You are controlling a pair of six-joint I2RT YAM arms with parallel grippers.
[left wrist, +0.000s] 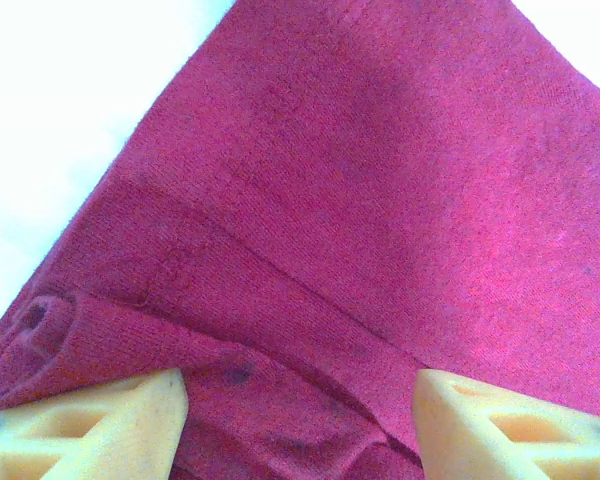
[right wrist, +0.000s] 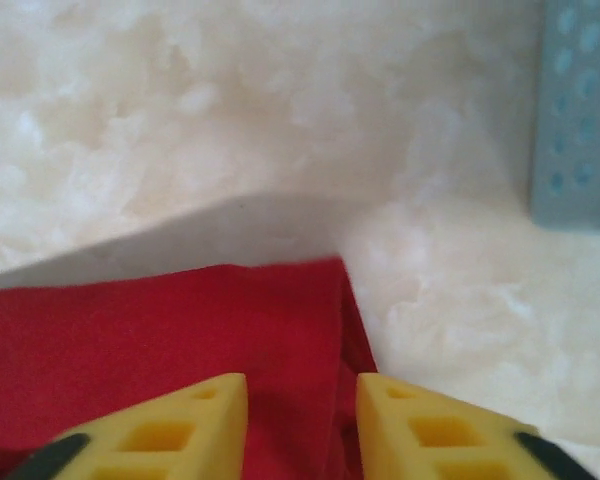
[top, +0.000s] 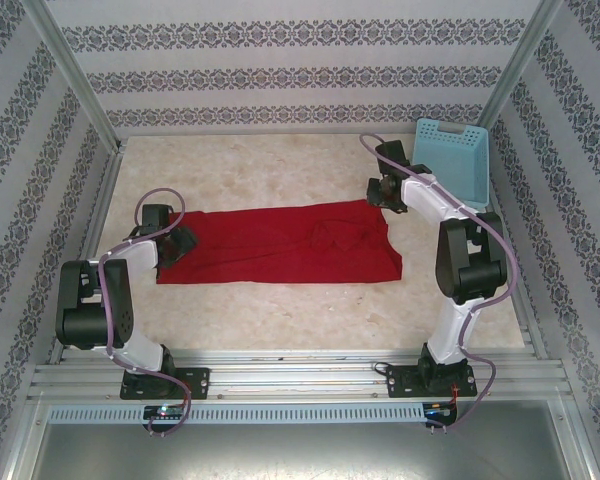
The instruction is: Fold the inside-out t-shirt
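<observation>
The inside-out t-shirt is plain red and lies flat on the table as a long strip running left to right. My left gripper sits at the strip's left end. In the left wrist view its fingers stand wide apart over creased red cloth, so the left gripper is open. My right gripper is at the shirt's far right corner. In the right wrist view the right gripper shows a clear gap between its yellow fingers, just above the cloth's corner.
A light blue plastic basket leans at the back right, close behind the right arm, and its wall shows in the right wrist view. Patterned walls enclose the pale marbled table on three sides.
</observation>
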